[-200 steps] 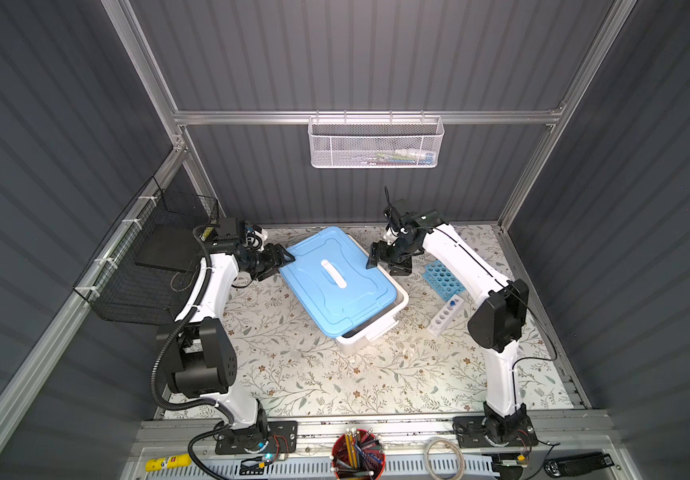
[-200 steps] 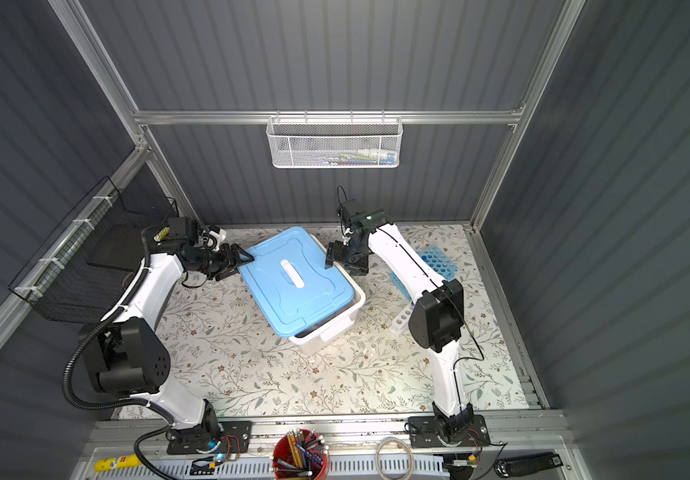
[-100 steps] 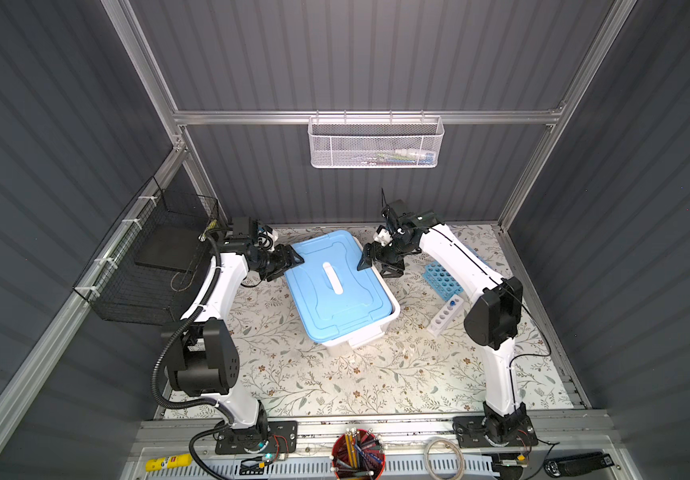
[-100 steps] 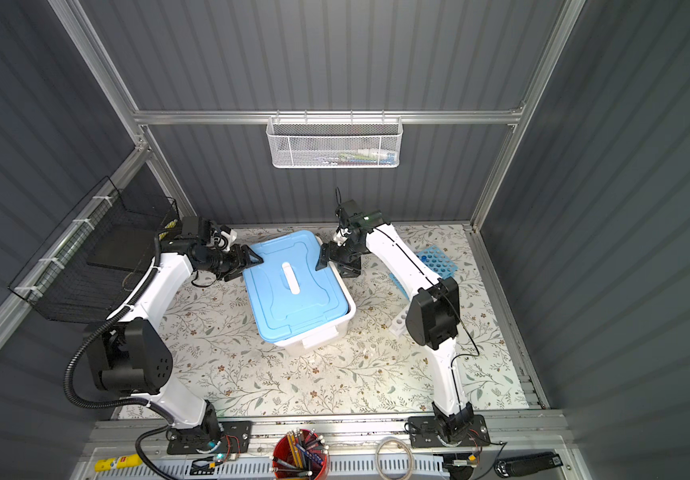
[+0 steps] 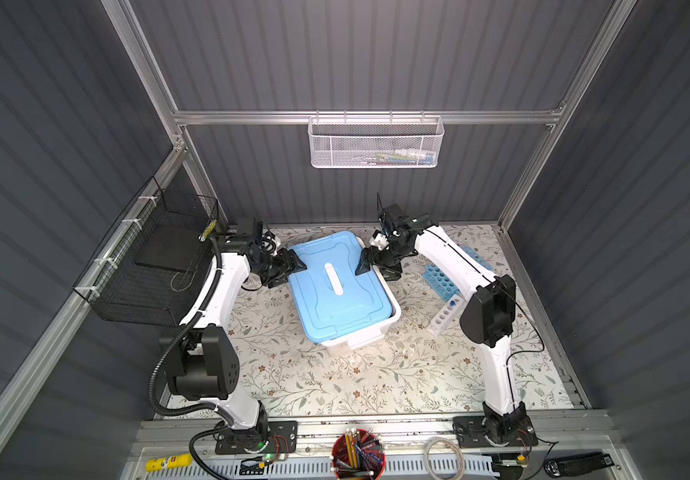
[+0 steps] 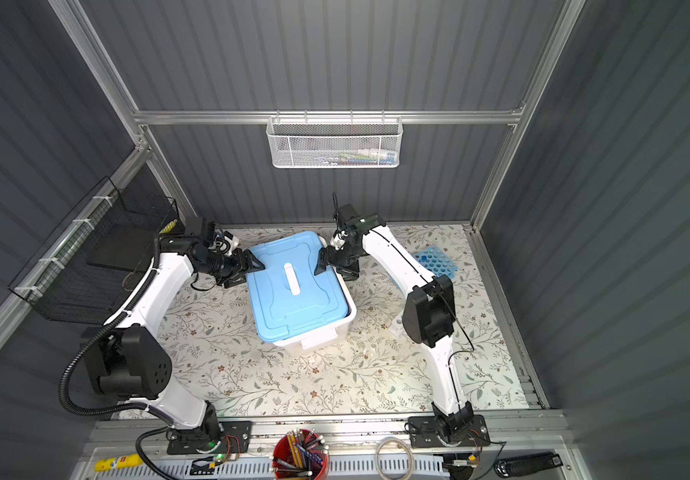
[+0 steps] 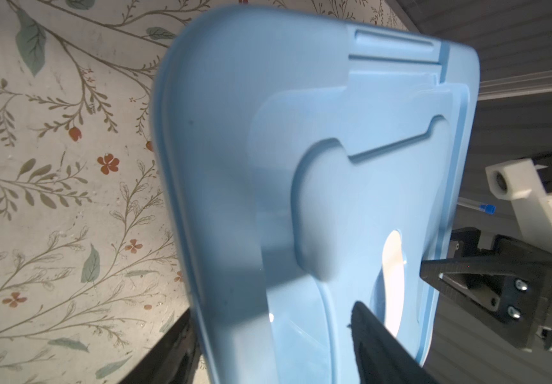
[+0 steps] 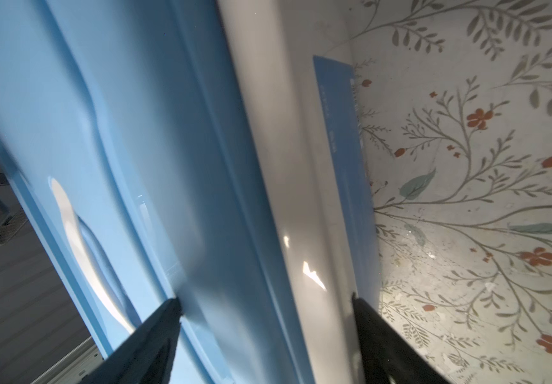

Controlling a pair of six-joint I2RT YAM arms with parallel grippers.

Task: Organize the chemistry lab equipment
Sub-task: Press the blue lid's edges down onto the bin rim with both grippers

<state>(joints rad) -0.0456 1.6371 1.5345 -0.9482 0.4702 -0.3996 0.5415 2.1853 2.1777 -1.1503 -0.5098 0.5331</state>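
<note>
The blue test-tube rack [image 5: 441, 277] [image 6: 434, 259] stands on the floral surface [image 5: 376, 382] at 3 o'clock from the middle. The white tube rack [image 5: 442, 318] lies just beside it, toward 4 o'clock, with one blue-capped test tube [image 5: 452, 303] standing in it. In the left wrist view a slim clear tube with a blue cap [image 7: 479, 216] shows past the lid's edge; what it rests in I cannot tell.

At the middle of the surface, reaching toward 12 o'clock, is the white storage box [image 5: 351, 343] [image 8: 284, 166] under its blue lid [image 5: 335, 299] [image 6: 293, 307] [image 7: 301, 133] [image 8: 118, 133]. White rim shows along the lid's 3 and 6 o'clock sides.

The left claw [image 5: 293, 268] [image 6: 256, 266] [image 7: 268, 316] is at the box's 10 o'clock. Its jaws are wide and close over the lidded rim, one finger [image 7: 377, 342] on top of the lid and the other beneath the edge. The right claw [image 5: 362, 266] [image 6: 320, 264] [image 8: 264, 299] grips at 2 o'clock, also spread wide, with one finger [image 8: 154, 332] on the lid and its mate against the white wall.

Farther out:
- A white mesh basket [image 5: 376, 145] hangs at 12 o'clock; its contents are unclear.
- A black wire basket [image 5: 148, 257] hangs at 9 o'clock.
- A red cup of pencils [image 5: 357, 455] sits at 6 o'clock.
- A yellow tube [image 5: 168, 462] lies at 7 o'clock.
</note>
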